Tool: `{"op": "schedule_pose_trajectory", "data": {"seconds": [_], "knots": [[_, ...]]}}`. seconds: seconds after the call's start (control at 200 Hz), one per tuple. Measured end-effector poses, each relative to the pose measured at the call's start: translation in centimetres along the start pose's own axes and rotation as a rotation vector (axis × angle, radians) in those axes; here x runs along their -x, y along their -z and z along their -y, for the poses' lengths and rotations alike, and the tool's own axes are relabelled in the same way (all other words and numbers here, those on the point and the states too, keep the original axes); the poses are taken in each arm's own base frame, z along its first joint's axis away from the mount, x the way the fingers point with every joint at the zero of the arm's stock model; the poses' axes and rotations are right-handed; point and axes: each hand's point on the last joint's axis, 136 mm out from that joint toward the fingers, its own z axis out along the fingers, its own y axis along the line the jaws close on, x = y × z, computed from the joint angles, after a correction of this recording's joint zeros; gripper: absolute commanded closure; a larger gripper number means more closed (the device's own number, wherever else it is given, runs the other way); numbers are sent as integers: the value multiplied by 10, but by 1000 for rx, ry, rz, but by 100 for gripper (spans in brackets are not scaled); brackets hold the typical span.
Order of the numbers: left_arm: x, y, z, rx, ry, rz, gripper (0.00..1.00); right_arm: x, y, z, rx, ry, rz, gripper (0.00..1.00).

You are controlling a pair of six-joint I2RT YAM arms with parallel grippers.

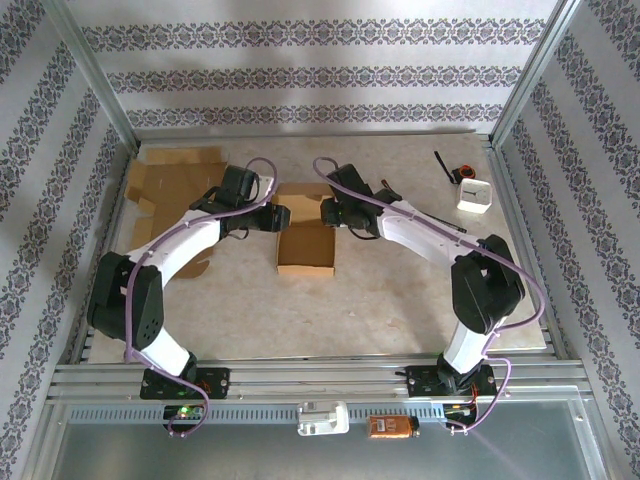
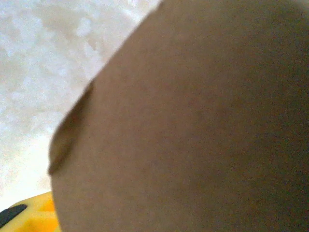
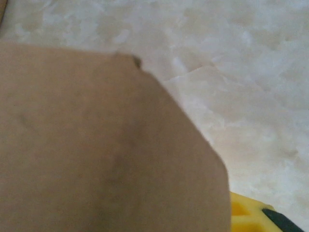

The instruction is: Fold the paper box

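The paper box (image 1: 305,248) stands mid-counter, open on top with its near wall upright, and nothing shows inside it. The left jaws meet its far left corner and the right jaws its far right corner, probably to steady both sides while the far flap is pressed over. Each wrist camera has brown card right against the lens, with a yellow finger (image 2: 29,217) at the edge. Whether either pair of jaws is clamped or merely pushing, I cannot tell. Flat cardboard (image 1: 170,185) lies far left on the counter (image 1: 380,300). A small white box (image 1: 474,195), contents unseen, sits far right.
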Motion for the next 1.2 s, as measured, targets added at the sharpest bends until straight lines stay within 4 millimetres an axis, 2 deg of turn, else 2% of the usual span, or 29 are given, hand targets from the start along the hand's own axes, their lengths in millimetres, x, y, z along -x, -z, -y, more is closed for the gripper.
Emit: {"op": "schedule_pose_trajectory", "data": {"seconds": [0.19, 0.49, 0.575, 0.665, 0.824, 0.929, 1.074, 1.199], "knots": [[-16, -2, 1, -17, 37, 18, 50, -11, 3, 2, 1, -30, 38, 66], [-38, -9, 2, -46, 73, 30, 50, -33, -6, 5, 22, -52, 60, 66], [-39, -6, 3, -39, 71, 36, 41, -33, -6, 5, 20, -50, 67, 66], [-30, 11, 5, -15, 52, 86, 33, -27, -2, 7, 8, -25, 93, 67], [-7, 63, 10, 60, -35, 207, 28, -18, 2, 10, 3, 33, 117, 67], [4, 84, 8, 127, -105, 208, 24, -11, 4, 12, 8, 56, 121, 67], [9, 91, 5, 189, -214, 141, 19, 7, 10, 12, 26, 72, 146, 66], [8, 80, -3, 215, -295, 38, 16, 16, 14, 11, 45, 77, 158, 67]]}}
